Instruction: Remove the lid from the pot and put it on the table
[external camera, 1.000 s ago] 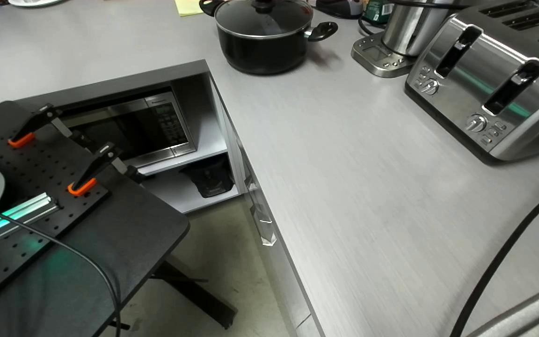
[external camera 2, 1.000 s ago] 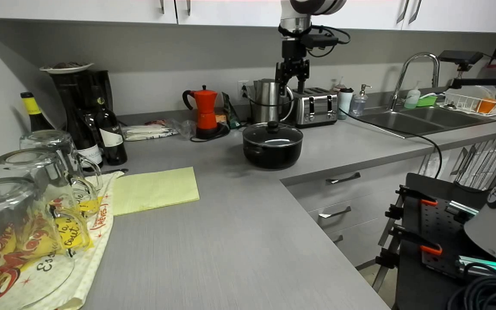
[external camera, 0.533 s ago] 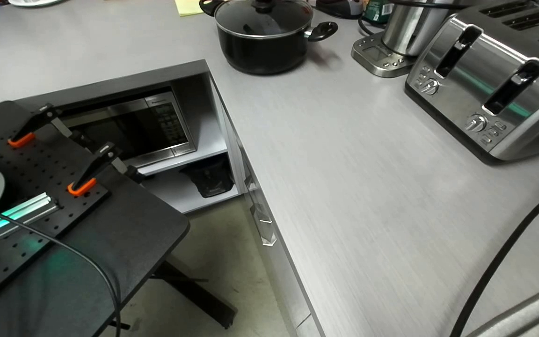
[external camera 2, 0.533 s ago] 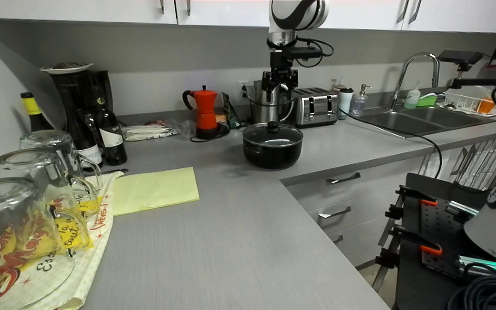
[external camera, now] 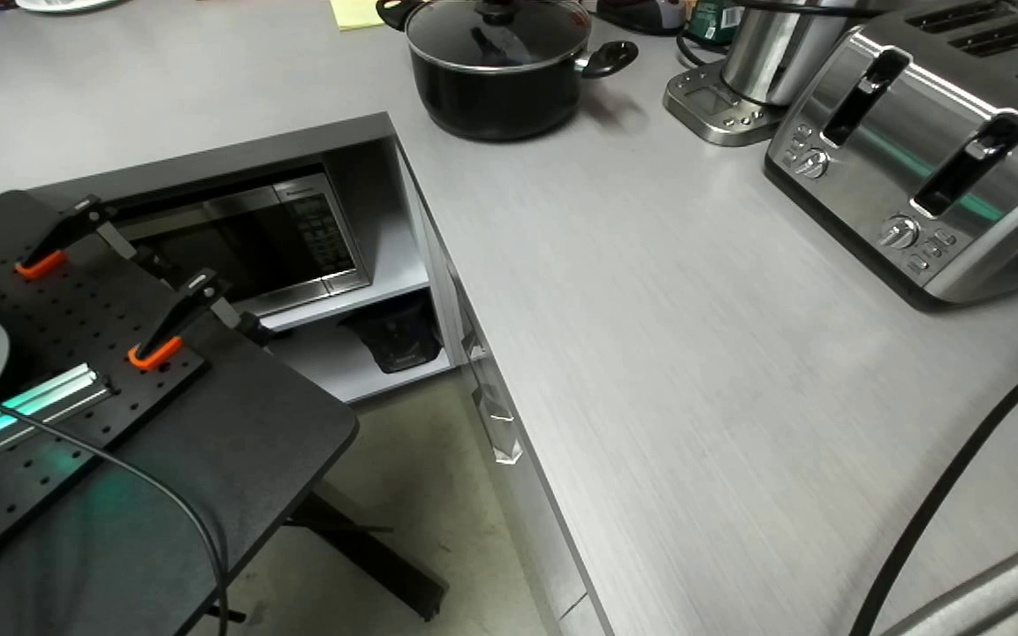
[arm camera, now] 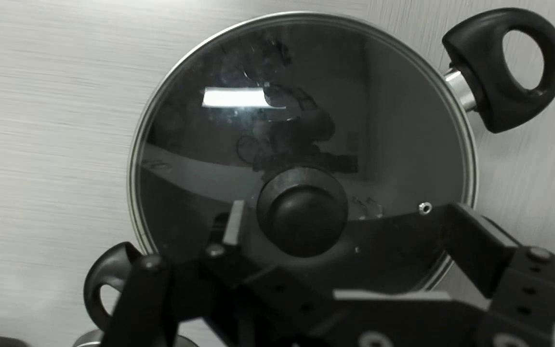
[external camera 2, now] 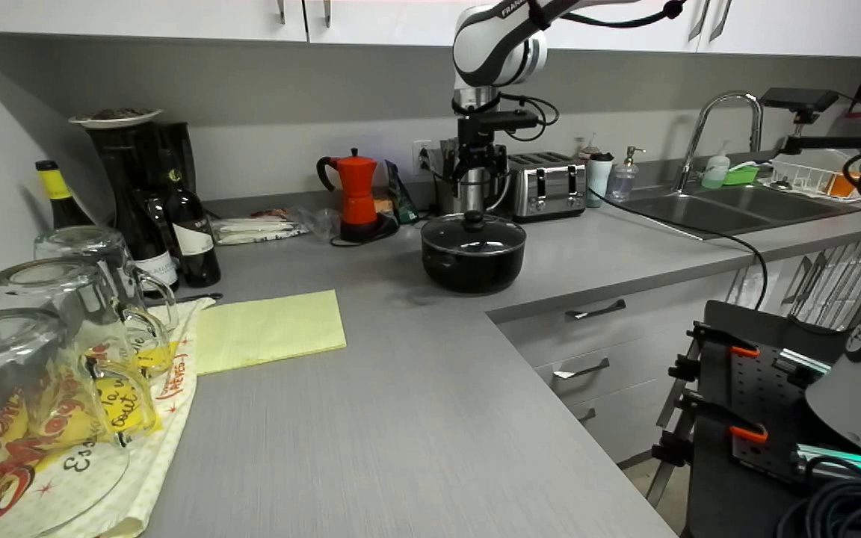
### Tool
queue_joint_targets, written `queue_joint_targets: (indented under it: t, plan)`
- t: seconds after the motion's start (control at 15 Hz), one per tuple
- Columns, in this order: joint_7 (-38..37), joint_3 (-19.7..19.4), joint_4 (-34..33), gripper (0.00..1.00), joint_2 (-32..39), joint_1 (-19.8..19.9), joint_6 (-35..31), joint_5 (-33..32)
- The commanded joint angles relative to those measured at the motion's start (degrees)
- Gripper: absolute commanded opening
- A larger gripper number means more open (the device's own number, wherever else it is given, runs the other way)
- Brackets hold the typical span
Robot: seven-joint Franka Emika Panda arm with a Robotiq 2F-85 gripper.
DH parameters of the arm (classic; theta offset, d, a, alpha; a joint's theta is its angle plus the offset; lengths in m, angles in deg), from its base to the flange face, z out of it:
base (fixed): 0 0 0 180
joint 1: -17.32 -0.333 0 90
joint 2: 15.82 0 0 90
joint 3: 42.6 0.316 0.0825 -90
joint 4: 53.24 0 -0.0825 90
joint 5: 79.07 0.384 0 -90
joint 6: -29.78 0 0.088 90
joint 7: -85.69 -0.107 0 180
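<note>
Atop the squat black pot point(external camera 2: 473, 269) sits the smooth, metal-rimmed glass lid point(arm camera: 306, 142); overhead my pincer point(arm camera: 347, 207) gapes, and in the wrist view one looped pot handle point(arm camera: 487, 72) juts toward two o'clock.

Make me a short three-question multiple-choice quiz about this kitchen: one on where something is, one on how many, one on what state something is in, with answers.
1. Where is the lid?
A) In the sink
B) On the pot
C) On a drawer handle

2. How many glass mugs are there?
A) Three
B) One
C) Six

3. How is the end effector?
A) Shut on a mug
B) Shut on the lid
C) Open

Answers:
1: B, both exterior views show it covering the pot.
2: A, three stand in a row in an exterior view.
3: C, its fingers are apart in the wrist view.
</note>
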Motion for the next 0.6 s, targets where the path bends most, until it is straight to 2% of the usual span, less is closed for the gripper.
queue_joint_targets:
  t: [0.0, 0.53]
  plan:
    - [-3.3, -1.1, -4.3, 1.00, 4.3, -0.5, 0.3, 0.6]
    - [-7.8, -2.5, -5.8, 1.00, 7.5, -0.7, -0.2, 0.3]
